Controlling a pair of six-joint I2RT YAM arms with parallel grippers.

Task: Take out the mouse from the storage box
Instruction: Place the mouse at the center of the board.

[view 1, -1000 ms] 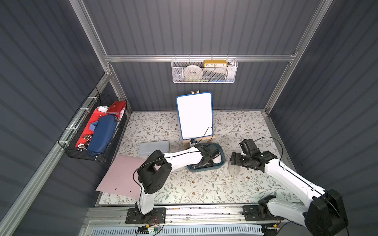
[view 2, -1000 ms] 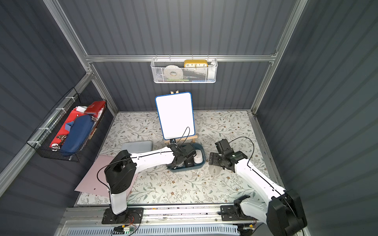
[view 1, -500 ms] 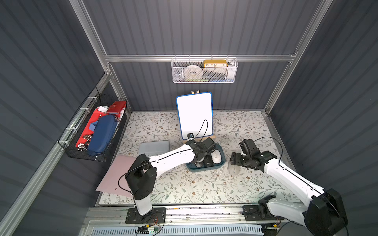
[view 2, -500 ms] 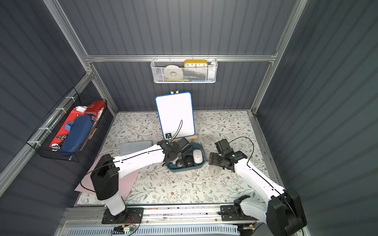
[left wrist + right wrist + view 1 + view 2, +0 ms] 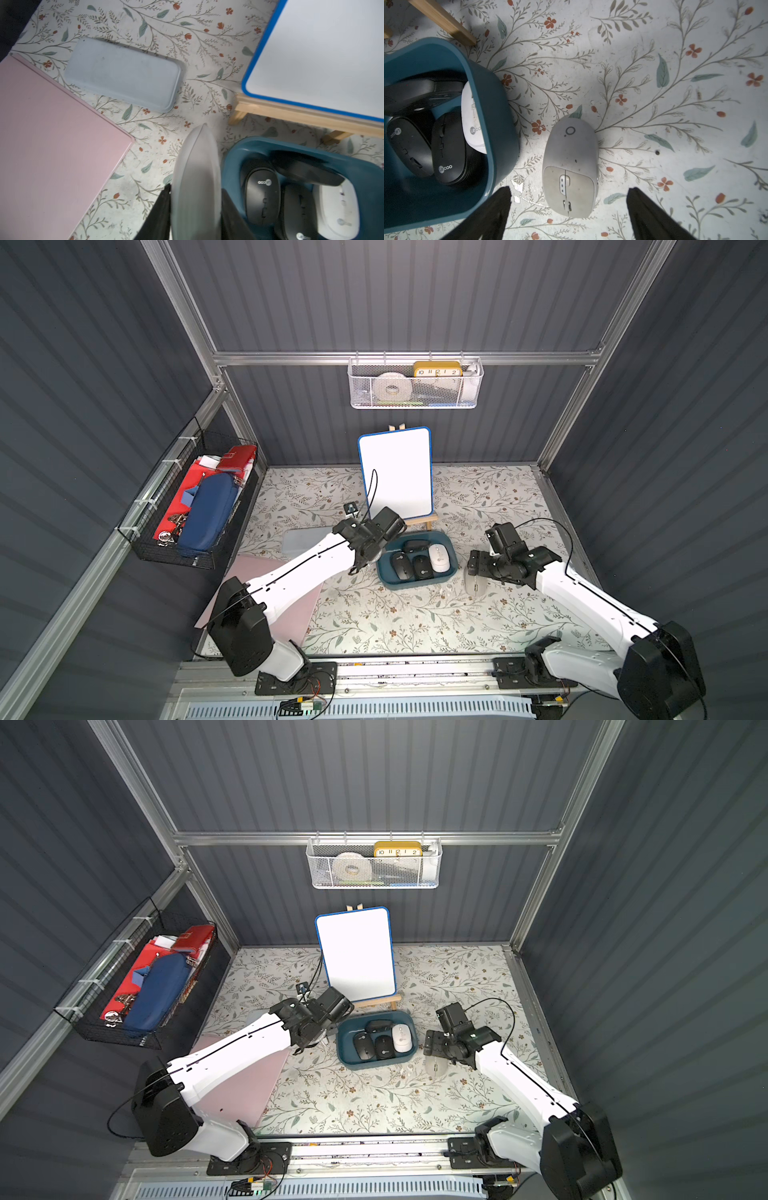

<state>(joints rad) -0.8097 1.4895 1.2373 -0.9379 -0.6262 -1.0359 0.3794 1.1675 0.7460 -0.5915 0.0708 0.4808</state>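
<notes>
Mouse out of the storage box, gripped but not yet set down.
Both top views: four mice lie in the box, a grey mouse just beside it. Left wrist: left gripper clamped on the mouse, outside the box wall; only setting down seems left. Right wrist: right gripper gapes wide over the grey mouse, holding nothing.

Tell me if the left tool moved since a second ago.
Yes. The left tool, shut on a pale mouse, left the storage box toward the pale flat case.
</notes>
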